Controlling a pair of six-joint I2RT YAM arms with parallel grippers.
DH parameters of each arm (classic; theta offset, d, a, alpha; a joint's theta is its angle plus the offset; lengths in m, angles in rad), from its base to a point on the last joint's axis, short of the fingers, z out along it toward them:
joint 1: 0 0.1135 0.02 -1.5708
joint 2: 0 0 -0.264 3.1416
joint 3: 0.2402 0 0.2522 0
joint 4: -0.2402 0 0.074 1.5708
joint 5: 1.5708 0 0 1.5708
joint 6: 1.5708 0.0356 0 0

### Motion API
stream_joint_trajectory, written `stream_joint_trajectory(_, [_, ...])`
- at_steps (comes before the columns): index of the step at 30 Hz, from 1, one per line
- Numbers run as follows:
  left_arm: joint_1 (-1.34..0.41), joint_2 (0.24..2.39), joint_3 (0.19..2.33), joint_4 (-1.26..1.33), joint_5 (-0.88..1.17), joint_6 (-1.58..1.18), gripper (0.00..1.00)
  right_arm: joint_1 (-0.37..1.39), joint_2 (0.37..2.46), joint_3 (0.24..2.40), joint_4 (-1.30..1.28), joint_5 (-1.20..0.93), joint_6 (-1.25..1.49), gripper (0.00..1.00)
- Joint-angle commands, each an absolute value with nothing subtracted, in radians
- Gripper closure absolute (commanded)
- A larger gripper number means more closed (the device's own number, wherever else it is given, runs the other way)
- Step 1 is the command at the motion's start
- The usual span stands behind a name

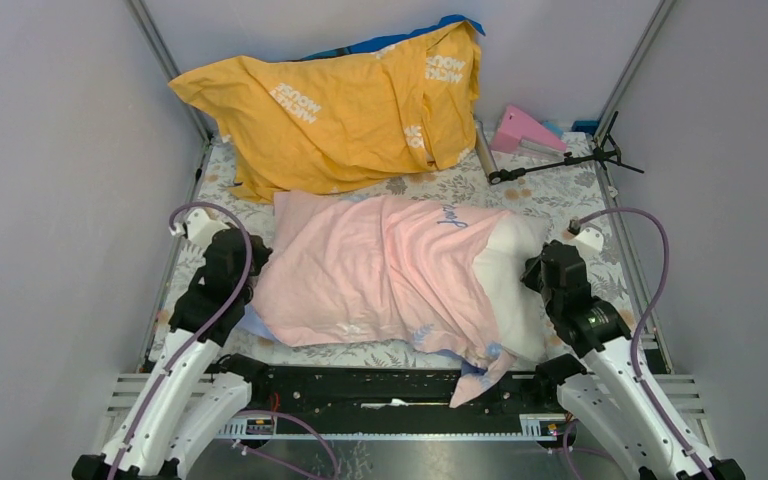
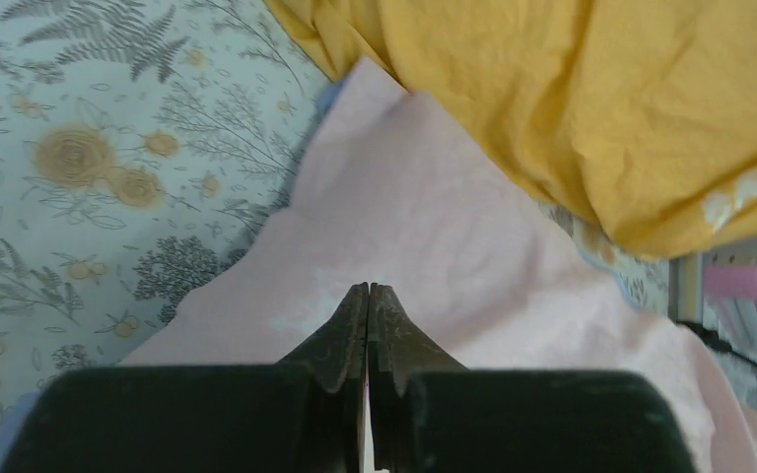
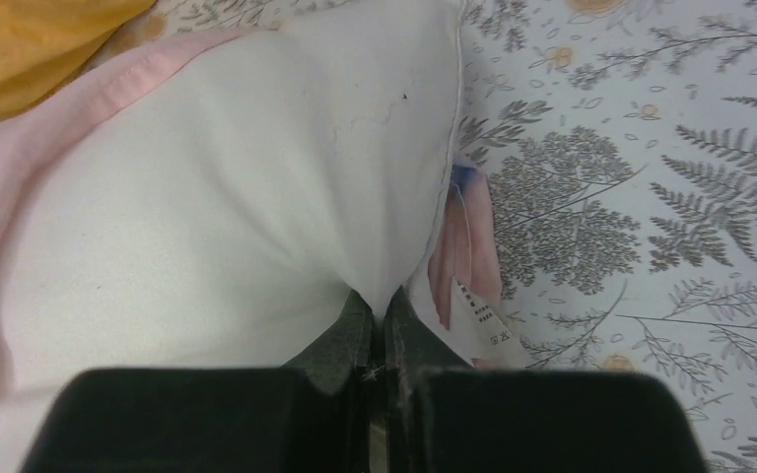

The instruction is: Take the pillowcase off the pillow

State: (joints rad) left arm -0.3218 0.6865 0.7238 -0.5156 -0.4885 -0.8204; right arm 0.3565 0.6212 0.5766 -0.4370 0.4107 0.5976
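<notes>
The pale pink pillowcase [image 1: 380, 270] lies across the middle of the table, and its open end droops over the front edge. The white pillow [image 1: 512, 285] sticks out of its right end. My left gripper [image 1: 250, 262] is at the case's left end, and in the left wrist view it [image 2: 368, 288] is shut above the pink fabric [image 2: 434, 217]. My right gripper [image 1: 532, 272] is shut on a pinch of the pillow's edge [image 3: 237, 197], its tips [image 3: 386, 301] next to the small white tag [image 3: 483, 320]. The pink hem [image 3: 20, 148] rings the pillow.
A yellow-orange cushion [image 1: 340, 110] with white lettering lies at the back, touching the pillowcase's far edge. A pink object [image 1: 525, 130] and a black stand [image 1: 560, 160] sit at the back right. The floral cloth [image 1: 520, 190] covers the table, and grey walls close in both sides.
</notes>
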Motion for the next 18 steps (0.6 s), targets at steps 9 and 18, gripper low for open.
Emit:
stream_joint_trajectory(9, [-0.299, 0.843, 0.771, -0.322, 0.099, -0.651, 0.46, 0.347, 0.605, 0.58, -0.315, 0.345, 0.617, 1.0])
stream_joint_trajectory(18, [-0.472, 0.925, 0.849, -0.295, 0.179, -0.614, 0.07, 0.347, 0.627, 0.558, -0.282, 0.311, 0.633, 1.0])
